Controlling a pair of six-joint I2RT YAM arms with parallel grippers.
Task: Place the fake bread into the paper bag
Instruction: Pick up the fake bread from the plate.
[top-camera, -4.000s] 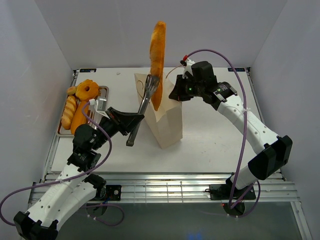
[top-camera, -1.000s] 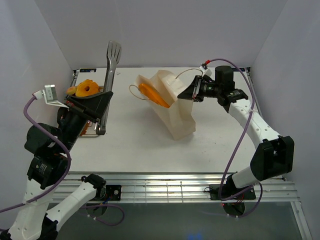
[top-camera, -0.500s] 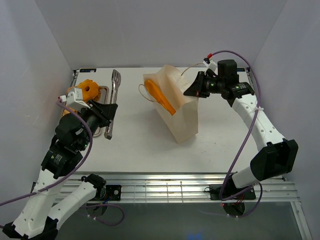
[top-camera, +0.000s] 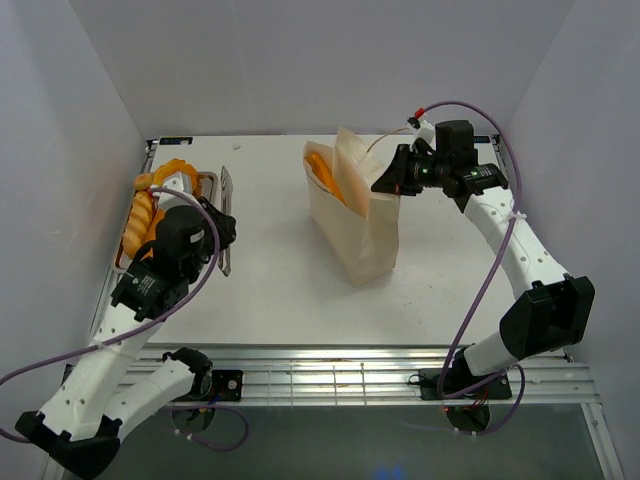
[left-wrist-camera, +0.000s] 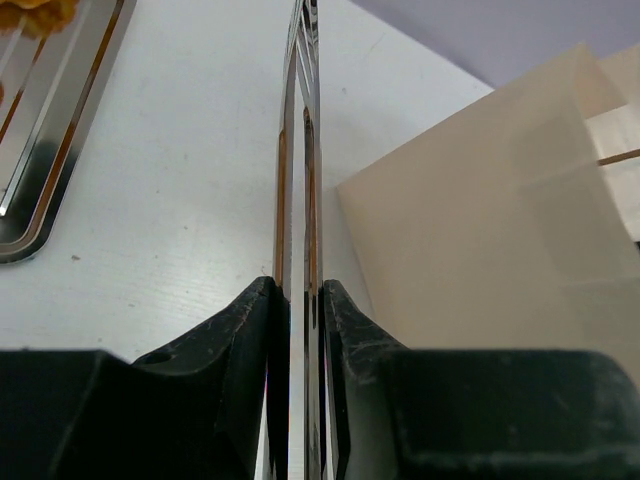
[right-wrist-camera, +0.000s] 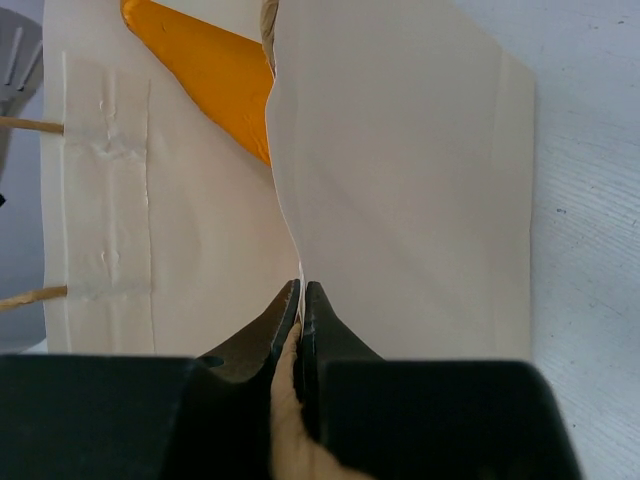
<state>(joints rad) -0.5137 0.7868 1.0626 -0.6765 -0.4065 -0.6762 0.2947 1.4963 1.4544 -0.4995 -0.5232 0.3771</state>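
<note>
Right gripper (right-wrist-camera: 301, 300) is pinched tight on the top rim of the paper bag (right-wrist-camera: 400, 180); both fingers (right-wrist-camera: 325, 340) are pressed on one paper wall with no gap between them. In the top view the right gripper (top-camera: 388, 184) sits at the bag's right-hand upper edge; the paper bag (top-camera: 360, 235) stands on the table (top-camera: 270, 290), right of centre, mouth open and leaning toward the far left.

One loaf (top-camera: 319, 168) is inside the bag, its orange end showing at the mouth; from the right wrist the loaf (right-wrist-camera: 210, 70) lies against the inner wall, just beside a taped cord handle (right-wrist-camera: 25, 125).

Left gripper (left-wrist-camera: 298, 300) is clamped on the tongs (left-wrist-camera: 301, 120); its fingers (left-wrist-camera: 250, 330) are narrow, one on each side of the two blades, which are squeezed nearly together and seen edge-on. In the top view the tongs (top-camera: 226, 195) run front to back across the gripper's fingers, just right of the tray (top-camera: 209, 181); we cannot tell whether they touch the table.

The rest of the bread is on the tray at far left: the doughnut (top-camera: 168, 172) at the back, the long loaves (top-camera: 138, 218) in front of it, partly hidden by the left arm. The left wrist view shows the tray (left-wrist-camera: 60, 150) at left, the bag (left-wrist-camera: 480, 230) at right, and the tongs between them.
</note>
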